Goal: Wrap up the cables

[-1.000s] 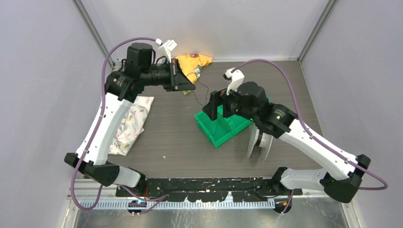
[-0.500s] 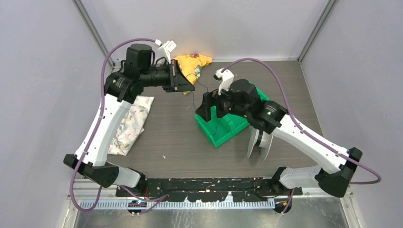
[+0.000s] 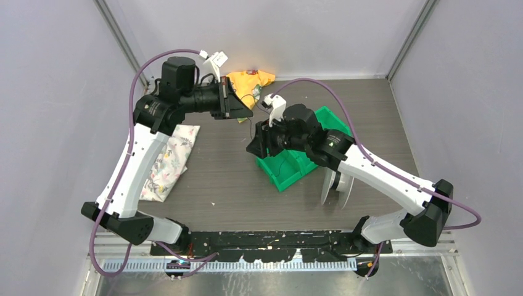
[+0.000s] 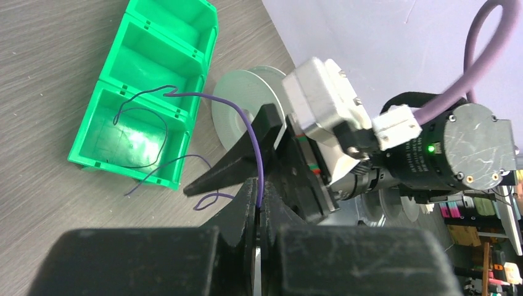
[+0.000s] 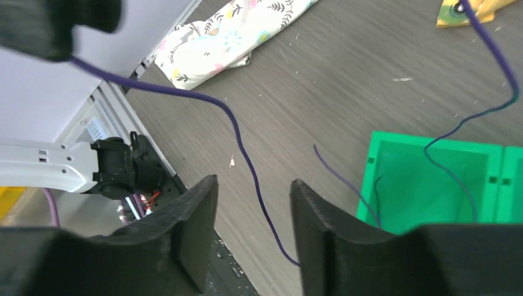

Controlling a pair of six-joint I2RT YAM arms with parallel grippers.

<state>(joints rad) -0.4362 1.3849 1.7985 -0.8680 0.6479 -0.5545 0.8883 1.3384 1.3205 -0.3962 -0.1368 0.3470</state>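
**Listener:** What are your two hands doing?

**Me:** My left gripper [image 4: 259, 206] is closed tight on the cable [image 4: 250, 123], a very thin purple wire pinched between the two black fingertips. That hand is raised above the dark wood-grain table [image 3: 228, 179], near a crumpled yellow cloth [image 3: 250, 80]. My right gripper [image 5: 254, 191] faces it, fingers spread apart and gripping nothing. In the right wrist view the wire runs across the gap between those fingers without touching either one.

**Listener:** Where does the cable go from there?

**Me:** From my left fingertips it arcs over to a green bin [image 4: 154, 61] with three compartments. It lies in loose loops in the end compartment, and the free end hangs in the air from my left gripper past my right fingers.

**Listener:** Anything else nearby?

**Me:** A pale spool [image 3: 336, 185] stands on edge just beside the bin, under my right arm. A floral cloth [image 3: 166, 160] lies well apart, at the table's left side.
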